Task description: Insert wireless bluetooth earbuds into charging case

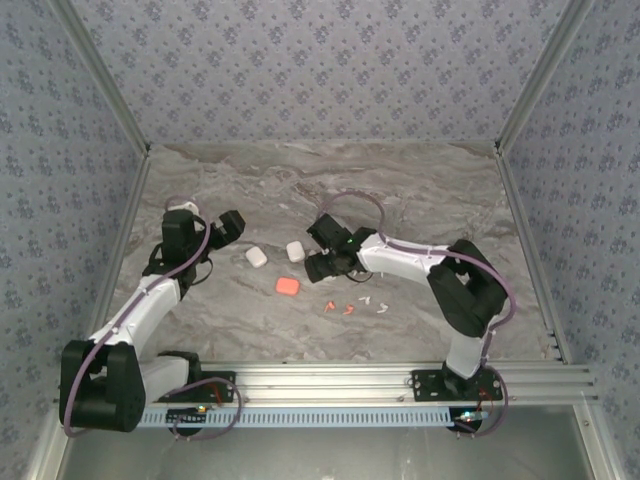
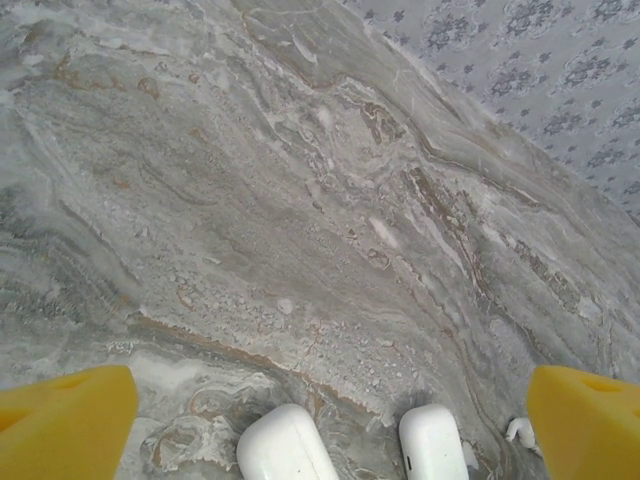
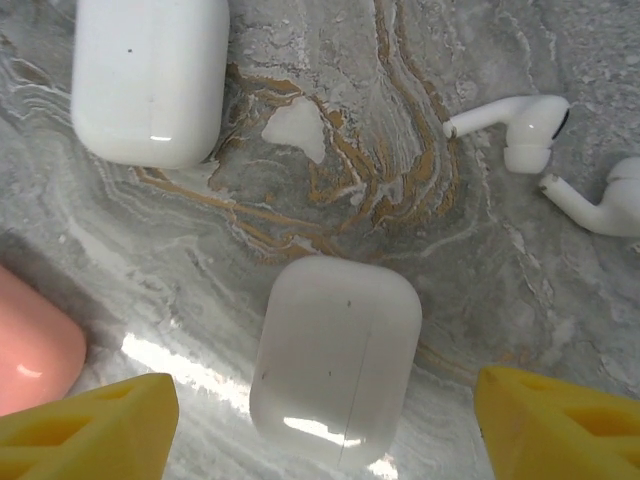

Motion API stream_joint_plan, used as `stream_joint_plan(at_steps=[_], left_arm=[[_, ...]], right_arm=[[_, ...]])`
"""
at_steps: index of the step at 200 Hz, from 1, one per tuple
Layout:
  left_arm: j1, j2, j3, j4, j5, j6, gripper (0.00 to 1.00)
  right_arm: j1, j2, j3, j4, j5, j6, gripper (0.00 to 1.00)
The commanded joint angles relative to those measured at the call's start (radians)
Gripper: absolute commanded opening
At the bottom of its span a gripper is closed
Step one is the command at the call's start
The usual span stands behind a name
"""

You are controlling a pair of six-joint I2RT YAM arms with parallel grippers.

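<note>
Left jaws wide; right jaws wide astride white case (image 3: 335, 360): likely light, slippery; grip its long sides.

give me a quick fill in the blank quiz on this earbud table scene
1. The right gripper has ___ fingertips, with a white case lying between them.
2. In the top view, ___ charging cases lie on the marble table.
3. The two earbuds in the right wrist view are both ___.
4. The left gripper has its jaws wide ___.

Missing words: yellow; four; white; open
</note>
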Motion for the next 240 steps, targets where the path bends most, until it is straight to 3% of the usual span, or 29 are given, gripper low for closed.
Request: stream_joint_plan(at_steps=[1,41,175,240], left_arm=[[-0.008,-0.03,0.035,-0.041,-0.02,0.019,0.99],[-0.007,-0.044,0.035,-0.053,-0.033,0.028,0.99],[-0.007,-0.056,0.047,-0.078,-0.045,0.035,0.99],[-0.007,-0.078,0.049,-0.086,-0.034,0.034,0.99]], right_arm=[[0.002,0.043,0.043,-0.043,0.023,0.016,0.79],[0.008,0.085,0.048,-0.054,0.049,0.01,0.78],[0.031,0.072,0.014,-0.106,0.083,-0.016,0.61],[0.031,0.084,0.014,-0.089,0.078,-0.056,0.43]])
